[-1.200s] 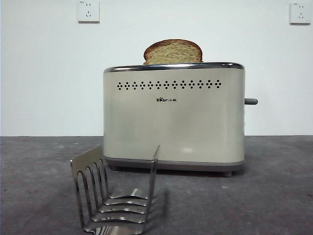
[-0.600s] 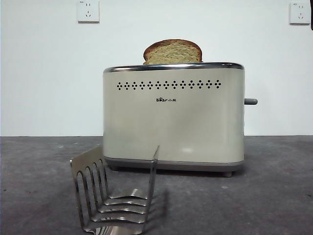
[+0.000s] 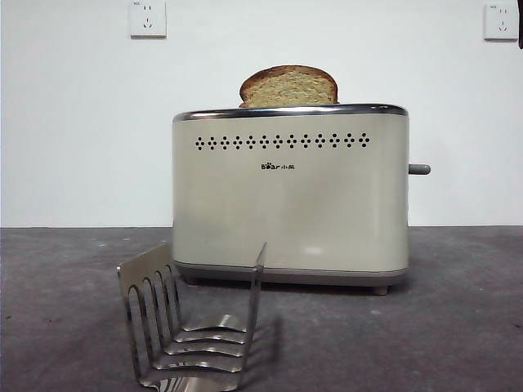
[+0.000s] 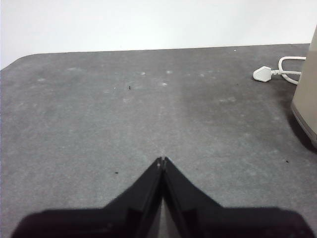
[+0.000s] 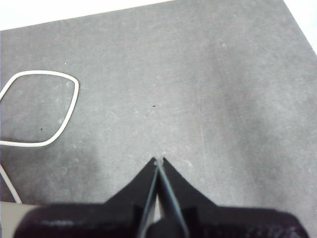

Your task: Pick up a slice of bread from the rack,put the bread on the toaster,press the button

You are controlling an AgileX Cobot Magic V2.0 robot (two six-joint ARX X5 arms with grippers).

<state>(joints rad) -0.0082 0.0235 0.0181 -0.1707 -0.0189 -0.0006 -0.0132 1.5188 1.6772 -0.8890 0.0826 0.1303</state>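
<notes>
The slice of bread (image 3: 288, 86) stands upright in the top slot of the cream toaster (image 3: 290, 196), its rounded crust showing above the chrome rim. The grey button (image 3: 419, 169) sticks out from the toaster's right side. The steel rack (image 3: 192, 327) stands in front of the toaster, with no bread in it. My left gripper (image 4: 162, 159) is shut and empty over bare table, with a corner of the toaster (image 4: 307, 94) at the picture's edge. My right gripper (image 5: 159, 160) is shut and empty over bare table. A thin dark sliver shows at the front view's top right edge.
Two white wall sockets (image 3: 147, 18) (image 3: 501, 20) are on the wall behind. A white plug (image 4: 262, 74) and its cable lie on the grey table beside the toaster. A loop of white cable (image 5: 39, 106) lies on the table in the right wrist view.
A thin dark sliver has come in at the front view's top right edge. The bread, toaster and rack have not moved.
</notes>
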